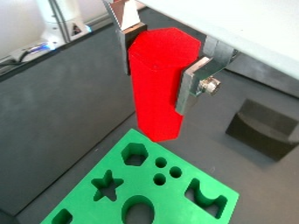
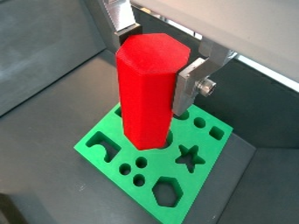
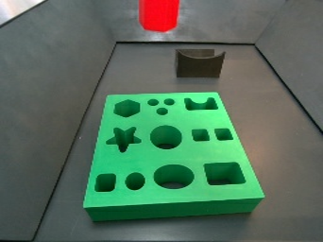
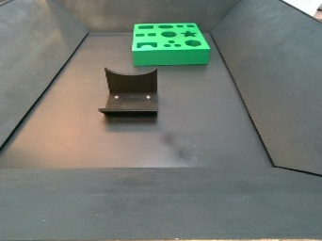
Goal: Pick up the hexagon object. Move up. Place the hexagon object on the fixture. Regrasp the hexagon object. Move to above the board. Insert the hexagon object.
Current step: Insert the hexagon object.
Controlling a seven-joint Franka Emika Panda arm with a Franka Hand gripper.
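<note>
In both wrist views the gripper [image 1: 162,68] has its jaws clamped on the red hexagon block [image 1: 158,83], one silver plate on each of two opposite sides, the block hanging upright with its lower end free. It is held in the air above the green board [image 2: 111,140], not yet in any hole. In a side view only the block's lower part shows at the top edge, well above the far end of the board [image 3: 145,194].

My judgement is that the step in hand is the move to above the board, with insertion next. To do it well, the block's lower end should be brought straight over the hexagon hole [image 1: 135,155] and its flats turned to match the hole's edges before any descent. Then it should go down slowly and vertically, since a small twist or tilt would likely catch the rim. The star hole [image 1: 107,185] and the small round holes lie close by, so centring matters.

The dark notched fixture [image 4: 130,94] stands empty on the bench [image 4: 189,141], well apart from the board. The bench is a matte dark grey floor ringed by sloping dark walls, like a shallow tray; pale surfaces show beyond the walls.
</note>
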